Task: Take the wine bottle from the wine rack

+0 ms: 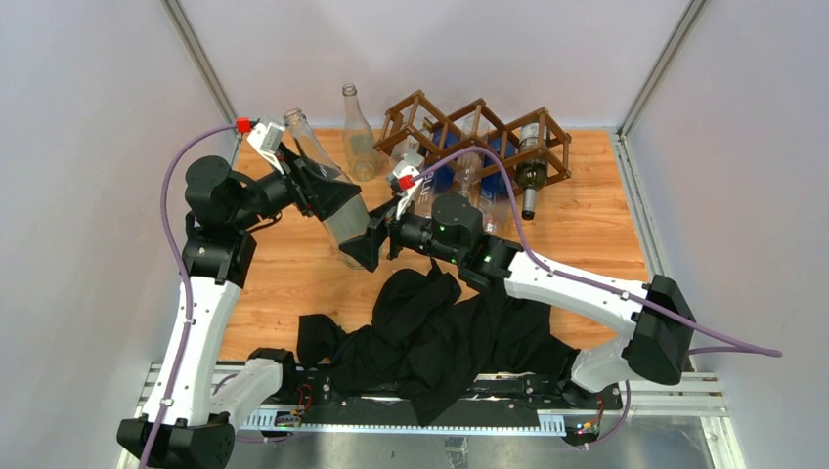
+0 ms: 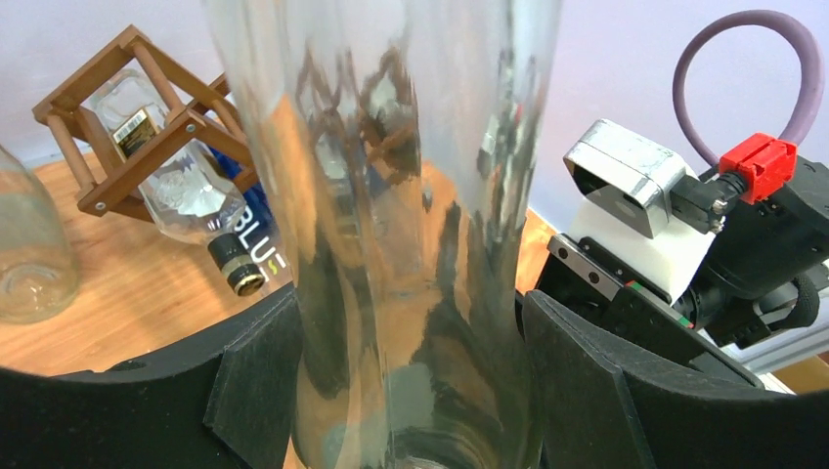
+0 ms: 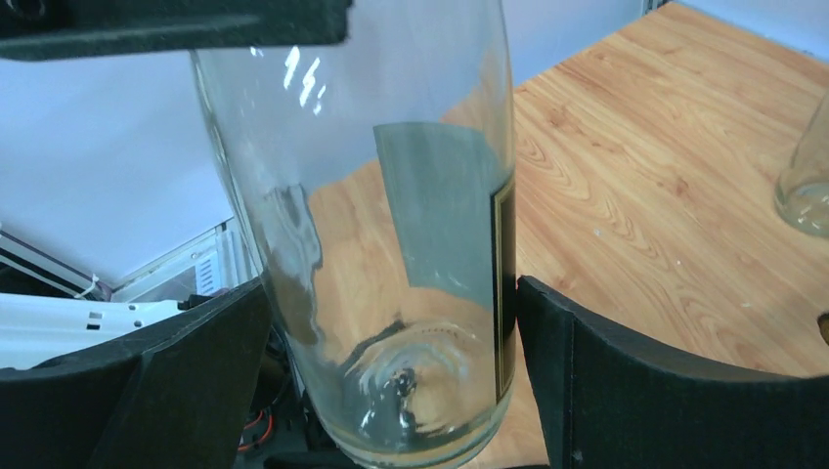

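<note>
A clear glass wine bottle (image 1: 311, 149) leans off the rack, neck up toward the back left and base toward the front. My left gripper (image 1: 337, 200) is shut on its body, both pads pressed to the glass (image 2: 391, 195). My right gripper (image 1: 376, 239) sits open around the bottle's base (image 3: 391, 293), with a thin gap on each side. The dark brown wine rack (image 1: 479, 122) stands at the back of the wooden table. It holds a dark green bottle (image 1: 531, 181) and a clear bottle with a blue label (image 2: 191, 191).
Left of the rack, another clear bottle (image 1: 359, 137) stands upright. A black cloth (image 1: 440, 332) lies heaped at the table's near edge under the right arm. White walls close in on both sides. The right arm's wrist camera (image 2: 635, 191) sits close beside the held bottle.
</note>
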{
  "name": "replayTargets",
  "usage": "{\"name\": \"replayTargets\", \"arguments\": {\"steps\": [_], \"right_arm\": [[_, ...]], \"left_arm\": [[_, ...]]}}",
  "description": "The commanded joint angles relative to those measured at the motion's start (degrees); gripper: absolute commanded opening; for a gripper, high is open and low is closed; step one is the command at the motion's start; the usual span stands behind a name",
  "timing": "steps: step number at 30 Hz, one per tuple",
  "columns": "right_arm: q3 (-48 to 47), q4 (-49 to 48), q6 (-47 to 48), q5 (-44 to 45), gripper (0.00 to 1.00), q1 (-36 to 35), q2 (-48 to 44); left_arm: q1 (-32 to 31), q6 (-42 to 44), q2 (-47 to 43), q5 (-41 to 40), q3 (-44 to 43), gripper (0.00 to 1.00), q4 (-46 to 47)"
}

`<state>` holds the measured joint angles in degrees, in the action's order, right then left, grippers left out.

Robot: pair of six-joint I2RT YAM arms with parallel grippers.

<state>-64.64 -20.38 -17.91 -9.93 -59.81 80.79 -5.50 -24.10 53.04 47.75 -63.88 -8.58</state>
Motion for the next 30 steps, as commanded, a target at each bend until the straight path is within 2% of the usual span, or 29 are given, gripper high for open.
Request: {"name": "replayTargets", "arguments": {"steps": [1, 10, 16, 17, 18, 20, 22, 28, 30], "right_arm": [[-4.77, -3.35, 2.9, -0.45, 0.96, -2.01, 2.68], [-9.05, -2.16, 1.42, -4.48, 0.96, -3.38, 9.12], [-7.39, -3.17, 2.92, -3.91, 0.96, -3.13, 8.04], [-7.38, -2.84, 3.12, -3.67, 0.88, -2.98, 7.59], [-7.35, -2.36, 3.41, -3.61, 0.76, -2.8, 7.26], [-7.34, -1.32, 3.73, -3.43, 0.37, -2.6, 6.7], [-7.09, -0.02, 3.65, -1.67, 0.01, -2.46, 6.06], [-3.39, -2.73, 3.37, -0.76, 0.0, -2.5, 2.79], [-2.52, -3.4, 3.47, -0.7, 0.0, -2.5, 1.72]], "left_arm": [[-0.26, -4.54, -2.29, 1.76, -3.15, 0.0, 8.29], [-0.3, -6.86, -2.22, 2.12, -3.23, 0.0, 9.48], [-0.3, -6.97, -2.62, 1.98, -3.4, 0.0, 10.24], [-0.26, -6.71, -2.6, 1.48, -3.6, 0.09, 10.07], [-0.36, -6.3, -2.67, 0.72, -3.93, 0.25, 9.48], [-0.24, -5.86, -2.48, -0.75, -4.57, 0.58, 8.86], [-0.35, -5.03, -2.24, -1.79, -5.25, 0.74, 7.35], [-0.22, -1.71, -1.96, -4.3, -6.91, 0.85, 4.15], [-0.22, -1.35, -1.94, -5.16, -7.24, 0.98, 3.95]]}}
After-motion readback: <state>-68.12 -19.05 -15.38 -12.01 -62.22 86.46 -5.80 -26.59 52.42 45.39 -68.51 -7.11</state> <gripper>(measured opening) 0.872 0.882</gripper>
